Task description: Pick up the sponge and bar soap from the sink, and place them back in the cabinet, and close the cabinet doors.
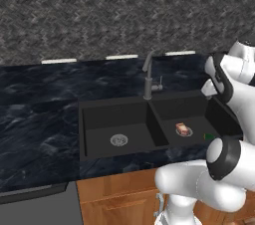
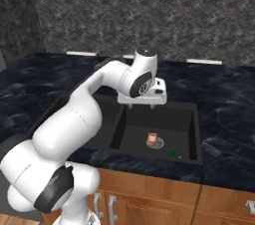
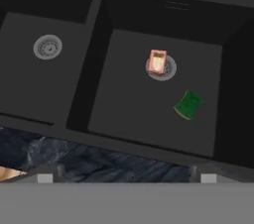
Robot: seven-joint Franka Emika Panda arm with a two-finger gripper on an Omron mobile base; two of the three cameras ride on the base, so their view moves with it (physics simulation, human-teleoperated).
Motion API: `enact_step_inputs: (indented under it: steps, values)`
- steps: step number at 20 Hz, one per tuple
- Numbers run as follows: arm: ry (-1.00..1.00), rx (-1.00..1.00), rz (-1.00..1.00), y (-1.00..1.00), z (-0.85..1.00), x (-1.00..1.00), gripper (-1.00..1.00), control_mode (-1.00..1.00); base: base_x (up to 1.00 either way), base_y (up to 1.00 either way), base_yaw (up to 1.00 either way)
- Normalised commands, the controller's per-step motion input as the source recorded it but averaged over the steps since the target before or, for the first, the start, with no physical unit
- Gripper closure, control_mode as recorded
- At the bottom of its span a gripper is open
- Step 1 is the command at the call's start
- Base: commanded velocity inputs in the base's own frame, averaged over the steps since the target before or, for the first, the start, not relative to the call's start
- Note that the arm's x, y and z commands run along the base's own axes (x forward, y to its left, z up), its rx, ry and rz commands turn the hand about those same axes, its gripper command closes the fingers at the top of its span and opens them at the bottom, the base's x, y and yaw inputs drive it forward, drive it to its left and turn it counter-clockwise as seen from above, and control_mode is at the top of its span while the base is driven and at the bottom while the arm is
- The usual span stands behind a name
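Observation:
The black double-basin sink [image 1: 92, 107] is set into the dark marble counter. The pinkish bar soap [image 3: 157, 62] lies on the right basin's round drain, also seen from the bases [image 1: 183, 129] [image 2: 152, 139]. The green sponge [image 3: 189, 104] lies flat on the basin floor just beside it, nearer the front right corner [image 1: 209, 136] [image 2: 174, 154]. My gripper [image 2: 141, 104] hangs above the front edge of the right basin, pointing down, well above both items. Its fingertips [image 3: 44, 178] stand wide open with nothing between them. The cabinet and its doors are out of view.
A dark grey curved faucet [image 1: 148, 77] rises behind the divider between the basins. The left basin holds a bare metal drain [image 3: 47, 47]. Brown lower units [image 2: 149, 194] with silver handles sit under the counter. A grey patterned wall backs the counter.

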Motion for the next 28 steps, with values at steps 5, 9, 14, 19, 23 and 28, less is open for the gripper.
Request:
enact_step_inputs:
  steps: [5,9,14,19,23,28]
  values:
    - [0.0,0.0,0.0,-0.08,-0.37,0.39,-1.0,-1.0,0.0,0.0,0.0]
    - [0.0,0.0,-0.05,0.0,-0.34,0.51,-1.0,-1.0,0.0,0.0,0.0]
    - [0.0,0.0,-0.07,0.0,-0.32,0.52,-1.0,-1.0,0.0,0.0,0.0]
    - [0.0,-0.02,-0.06,0.0,-0.36,0.53,-1.0,-1.0,0.0,0.0,0.0]
    - [0.0,-0.02,-0.05,0.0,-0.36,0.48,-1.0,-1.0,0.0,0.0,0.0]
    - [0.0,0.0,-0.04,0.0,-0.43,0.39,-1.0,-1.0,0.0,0.0,0.0]
